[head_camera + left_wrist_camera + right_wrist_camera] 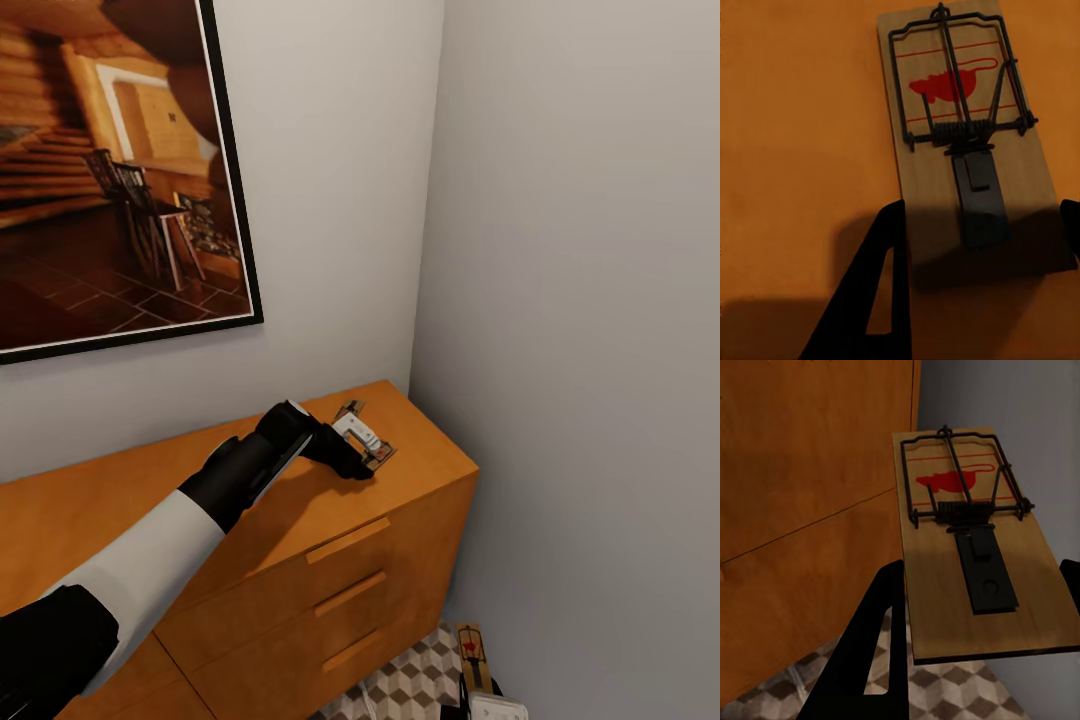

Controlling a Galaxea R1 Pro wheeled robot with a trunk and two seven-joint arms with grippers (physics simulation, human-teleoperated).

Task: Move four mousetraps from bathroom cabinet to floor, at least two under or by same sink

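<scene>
Two mousetraps in play: one flat on cabinet top (420, 450) clamped between fingers of left gripper (979, 244); other mousetrap (971, 555) clamped in right gripper (979, 607) above tiled floor (960, 694). Advice: centre, close on edges, clear of spring.

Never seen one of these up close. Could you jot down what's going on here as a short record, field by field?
Place: room corner, framed picture on the wall
Cabinet: orange-brown, drawers closed
Left gripper: on the cabinet top, fingers either side of a mousetrap lying flat
Right gripper: low beside the cabinet, holding a second mousetrap above the cube-patterned floor
</scene>
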